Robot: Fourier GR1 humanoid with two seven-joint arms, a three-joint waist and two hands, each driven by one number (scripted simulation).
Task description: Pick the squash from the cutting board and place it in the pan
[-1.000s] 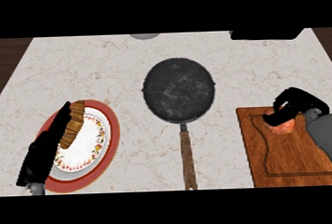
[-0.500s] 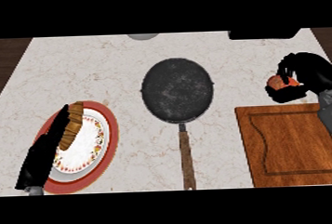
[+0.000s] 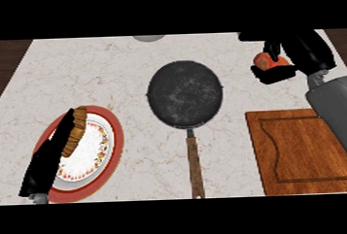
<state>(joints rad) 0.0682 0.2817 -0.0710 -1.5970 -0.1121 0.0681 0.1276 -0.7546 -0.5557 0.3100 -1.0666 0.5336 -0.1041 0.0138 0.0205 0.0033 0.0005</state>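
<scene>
The right hand (image 3: 296, 54) is curled round the orange squash (image 3: 269, 62), holding it up over the marble table (image 3: 96, 73), past the far edge of the cutting board (image 3: 299, 151) and off to the right of the pan (image 3: 185, 93). The pan lies to the hand's left, its dark round bowl near and its wooden handle running back toward the robot, so the carry should go leftward; nothing stands between. The left hand (image 3: 45, 167), fingers straight, rests at the lower left over the patterned plate (image 3: 98, 141) with its brown food (image 3: 76, 129).
</scene>
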